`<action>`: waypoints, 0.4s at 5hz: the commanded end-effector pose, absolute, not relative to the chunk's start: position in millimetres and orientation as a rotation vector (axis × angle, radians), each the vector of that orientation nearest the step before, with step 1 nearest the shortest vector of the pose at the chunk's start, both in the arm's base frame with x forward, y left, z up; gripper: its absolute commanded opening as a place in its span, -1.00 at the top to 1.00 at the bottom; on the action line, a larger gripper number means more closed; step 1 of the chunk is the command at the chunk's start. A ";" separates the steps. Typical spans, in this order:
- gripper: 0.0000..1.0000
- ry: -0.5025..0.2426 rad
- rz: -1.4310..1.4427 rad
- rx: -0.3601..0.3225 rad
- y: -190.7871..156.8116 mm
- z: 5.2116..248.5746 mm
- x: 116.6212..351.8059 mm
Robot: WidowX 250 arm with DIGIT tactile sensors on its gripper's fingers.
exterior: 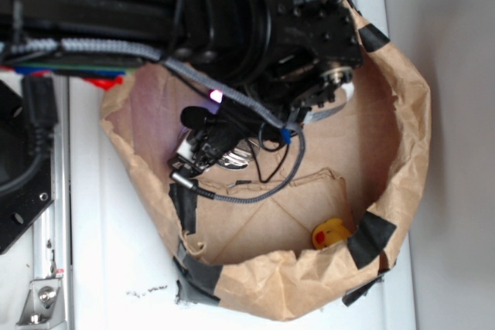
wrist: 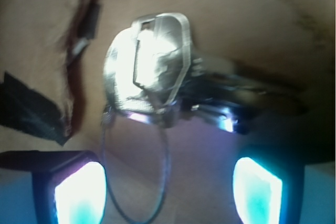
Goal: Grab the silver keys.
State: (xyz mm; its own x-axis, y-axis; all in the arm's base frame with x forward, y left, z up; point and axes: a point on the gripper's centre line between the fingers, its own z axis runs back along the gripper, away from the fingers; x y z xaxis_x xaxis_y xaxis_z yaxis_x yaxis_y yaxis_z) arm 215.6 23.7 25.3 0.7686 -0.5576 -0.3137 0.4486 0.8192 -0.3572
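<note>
End effector (wrist: 169, 192) spread wide, holding nothing; silver keys (wrist: 152, 72) just beyond fingertips.

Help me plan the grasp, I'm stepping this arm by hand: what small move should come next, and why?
Probably move the claw forward over the keys while lowering a little, then close. In the wrist view the silver keys lie on the brown paper just ahead of the open fingers, which do not yet touch them; the wire ring sits between the pads.
</note>
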 end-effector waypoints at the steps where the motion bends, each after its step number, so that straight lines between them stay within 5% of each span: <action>1: -1.00 0.378 -0.624 -0.290 7.4 40.6 206.2; 2: 1.00 0.359 -0.595 -0.292 6.6 37.7 205.4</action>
